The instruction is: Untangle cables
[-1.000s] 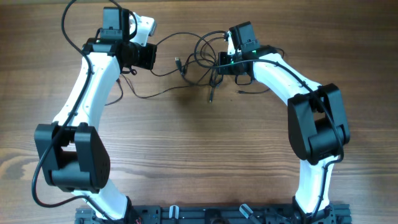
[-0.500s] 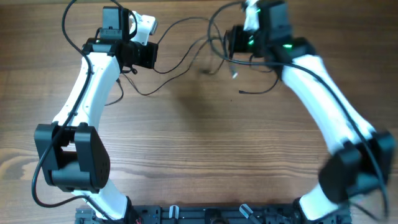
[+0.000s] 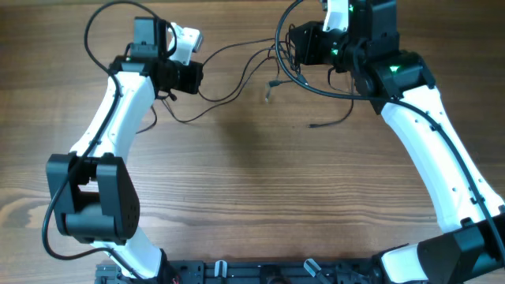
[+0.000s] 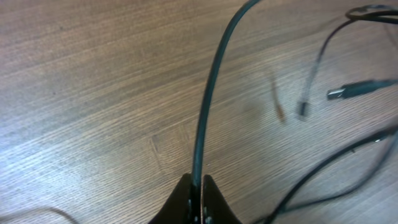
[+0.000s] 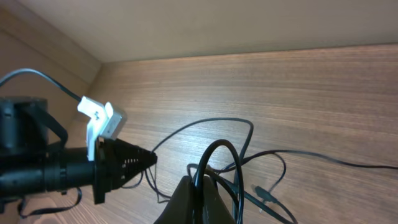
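Observation:
The cables (image 3: pixel 237 77) are thin black wires strung between my two grippers at the far side of the table, with a plug end (image 3: pixel 270 89) hanging in the middle and a loose end (image 3: pixel 314 125) on the wood. The left gripper (image 3: pixel 196 77) is shut on one cable (image 4: pixel 205 118), which runs slack away from its tips (image 4: pixel 197 182). Raised above the table, the right gripper (image 3: pixel 293 46) is shut on a looped bundle of cables (image 5: pixel 214 152) at its tips (image 5: pixel 199 184). Plug ends (image 4: pixel 351 91) hang above the wood to the right in the left wrist view.
The wooden table (image 3: pixel 252 181) carries nothing else. A pale wall (image 5: pixel 217 25) stands along the table's far edge, close behind both grippers. Thicker black arm cables loop by the left arm (image 3: pixel 99 24) and the right arm (image 3: pixel 316 85). The left gripper (image 5: pixel 124 165) shows in the right wrist view.
The right arm has swung up and to the right toward the far edge, lifting its bundle and drawing the wires out. The left arm has barely moved.

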Action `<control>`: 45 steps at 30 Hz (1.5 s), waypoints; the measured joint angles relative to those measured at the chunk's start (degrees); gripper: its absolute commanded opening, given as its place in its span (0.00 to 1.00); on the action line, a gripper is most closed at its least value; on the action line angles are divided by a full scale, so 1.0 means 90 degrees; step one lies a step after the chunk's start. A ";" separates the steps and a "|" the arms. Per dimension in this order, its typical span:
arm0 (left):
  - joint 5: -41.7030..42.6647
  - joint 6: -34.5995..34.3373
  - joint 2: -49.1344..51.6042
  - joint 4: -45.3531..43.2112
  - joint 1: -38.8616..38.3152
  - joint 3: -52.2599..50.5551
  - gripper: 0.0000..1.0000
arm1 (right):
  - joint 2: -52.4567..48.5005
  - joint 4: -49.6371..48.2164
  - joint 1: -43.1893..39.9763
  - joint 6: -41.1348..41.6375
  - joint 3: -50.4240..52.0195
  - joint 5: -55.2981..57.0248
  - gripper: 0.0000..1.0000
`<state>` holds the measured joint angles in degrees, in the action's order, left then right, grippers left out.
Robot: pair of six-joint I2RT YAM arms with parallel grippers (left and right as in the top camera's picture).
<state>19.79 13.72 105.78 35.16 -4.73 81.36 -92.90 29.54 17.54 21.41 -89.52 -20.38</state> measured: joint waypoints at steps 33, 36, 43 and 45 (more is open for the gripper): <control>-0.0833 -0.0061 0.0036 -0.0573 0.1253 -0.0668 0.23 | 0.0002 0.3531 -0.2747 -0.0823 -0.1547 0.2174 0.05; -0.0804 -0.0063 0.0034 -0.0556 0.1010 -0.0668 0.22 | 0.0000 0.3531 -0.2747 -0.0857 -0.1547 0.2118 0.05; -0.0716 -0.0061 0.0036 -0.0556 0.0272 -0.0668 0.29 | -0.0097 0.3509 -0.2603 -0.0920 -0.1518 0.1785 0.04; -0.0714 -0.0066 0.0036 -0.0556 0.0092 -0.0668 0.33 | -0.0121 0.3468 -0.2458 -0.0923 -0.1511 0.1746 0.05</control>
<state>13.37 13.13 106.10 30.15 -3.90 75.35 -94.00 60.75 -4.58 13.10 -103.11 -4.67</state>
